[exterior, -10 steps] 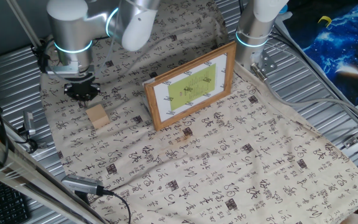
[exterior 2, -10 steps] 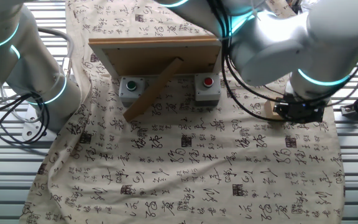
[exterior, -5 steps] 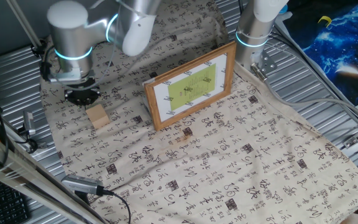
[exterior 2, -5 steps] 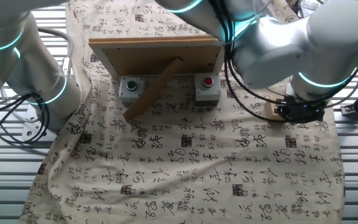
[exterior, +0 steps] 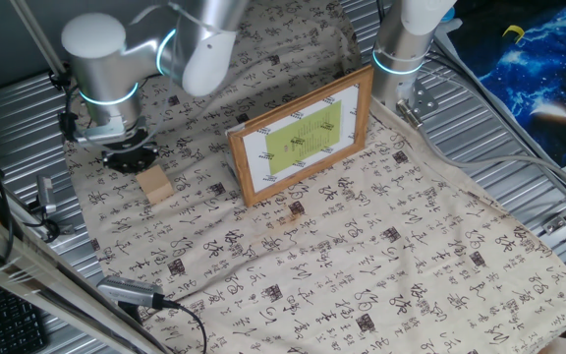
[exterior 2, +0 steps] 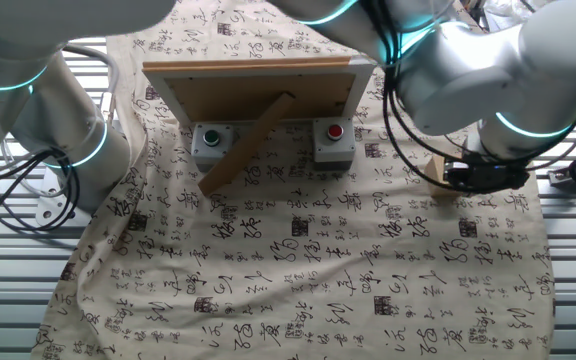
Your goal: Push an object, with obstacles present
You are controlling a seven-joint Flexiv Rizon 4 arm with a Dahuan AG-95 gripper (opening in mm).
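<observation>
At the far left of one fixed view, the arm's black two-finger tool [exterior: 129, 157] hung low over the table [exterior: 381, 265], which was draped in a beige cloth printed with dark characters. The tool sat just above and behind the small light-tan wooden cube [exterior: 153, 183], near it, though contact could not be confirmed. That placement suited a push: the arm seemed lined up to shove the block across the cloth, not to lift it. How far its fingers stood apart could not be told; they merged into a dark blob, and nothing appeared held.

Toward the centre stood the rectangular brown-bordered picture frame with white mat and yellow-green middle [exterior: 301, 135], tilted back on its rear strut, well apart from the cube. It probably served as the barrier any push had to skirt.

In the other fixed view, the frame's plain back [exterior 2: 251, 88] and strut faced the camera, with two small grey button boxes, one green-topped [exterior 2: 209, 141] and one red-topped [exterior 2: 334, 139], beneath it. At right, the tool [exterior 2: 484, 175] hid most of the cube [exterior 2: 435, 171], leaving only a tan sliver.
</observation>
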